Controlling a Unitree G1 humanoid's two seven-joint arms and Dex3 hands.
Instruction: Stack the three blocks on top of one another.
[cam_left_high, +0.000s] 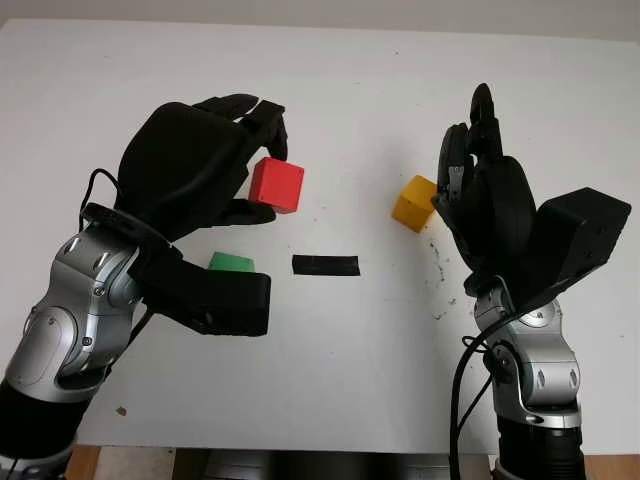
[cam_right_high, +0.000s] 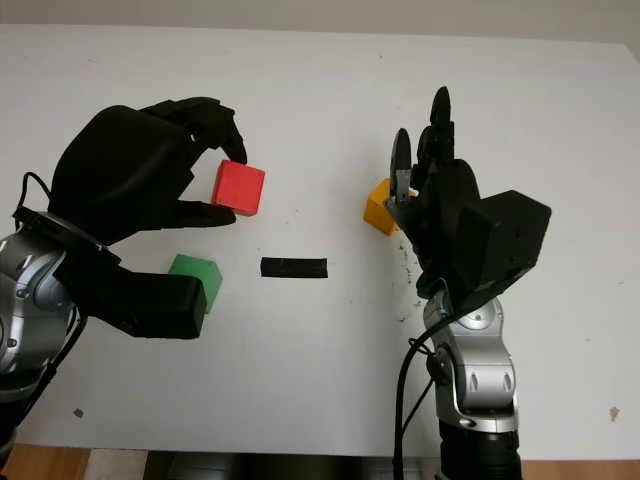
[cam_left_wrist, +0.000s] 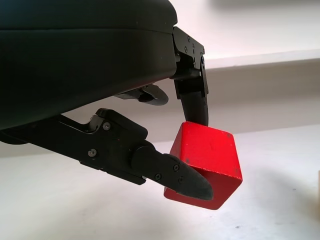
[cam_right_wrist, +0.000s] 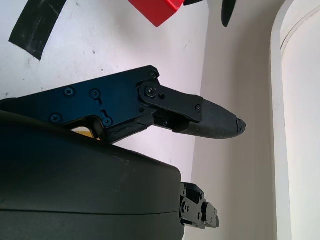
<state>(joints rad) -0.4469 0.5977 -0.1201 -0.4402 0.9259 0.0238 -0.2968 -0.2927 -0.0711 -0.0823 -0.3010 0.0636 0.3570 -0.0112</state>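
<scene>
Left hand (cam_left_high: 215, 165): grips red block (cam_left_high: 276, 185), raised, centre-left of frame.
Right hand (cam_left_high: 480, 190): open beside yellow block (cam_left_high: 413, 203).
Next: lower red block, I think.

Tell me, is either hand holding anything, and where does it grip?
The left hand pinches the red block by opposite sides between its fingers. The right hand, beside the yellow block, holds nothing.
</scene>
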